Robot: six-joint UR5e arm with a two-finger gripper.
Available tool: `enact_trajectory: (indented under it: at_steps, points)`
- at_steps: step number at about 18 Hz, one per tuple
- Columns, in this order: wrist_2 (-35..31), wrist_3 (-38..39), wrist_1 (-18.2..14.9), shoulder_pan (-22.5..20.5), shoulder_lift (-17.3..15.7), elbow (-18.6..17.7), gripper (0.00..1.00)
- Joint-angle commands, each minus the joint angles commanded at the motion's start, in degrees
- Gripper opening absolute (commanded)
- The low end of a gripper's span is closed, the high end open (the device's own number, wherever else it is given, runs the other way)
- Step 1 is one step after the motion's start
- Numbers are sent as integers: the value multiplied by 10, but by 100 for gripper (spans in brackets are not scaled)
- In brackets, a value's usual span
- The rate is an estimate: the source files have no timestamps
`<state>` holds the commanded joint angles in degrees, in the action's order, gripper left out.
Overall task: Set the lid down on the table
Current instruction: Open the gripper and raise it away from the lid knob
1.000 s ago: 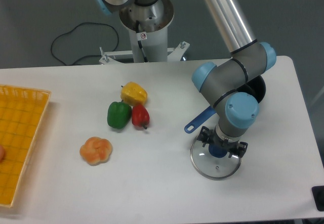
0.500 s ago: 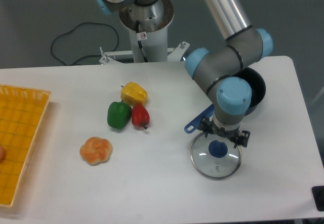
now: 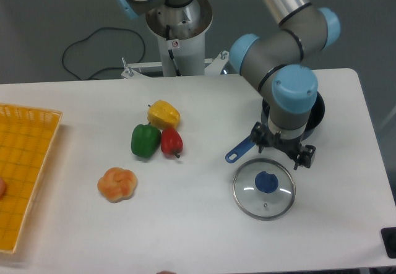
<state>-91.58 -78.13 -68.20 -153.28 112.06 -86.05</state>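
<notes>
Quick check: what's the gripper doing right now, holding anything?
Gripper: holding nothing, raised clear of the lid, which lies flat on the table. Its fingers are open.

Table [image 3: 185, 224] bears lid [image 3: 264, 192]; peppers [image 3: 156, 135]; saucepan [image 3: 312, 110].

- The one sign in view is a small round red-ringed prohibition sticker [image 3: 174, 44] on the white cylindrical pedestal [image 3: 182, 54] of the robot arm, at the far side behind the white worktop [image 3: 185, 224]; its inner symbol is too small to make out.
- No words, brand names or numbers can be read on anything else.
</notes>
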Motion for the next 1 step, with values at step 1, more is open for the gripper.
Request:
enact_trajectory:
  at_steps: [1]
  points:
    - [0,0,-7,-6,-6,0,100]
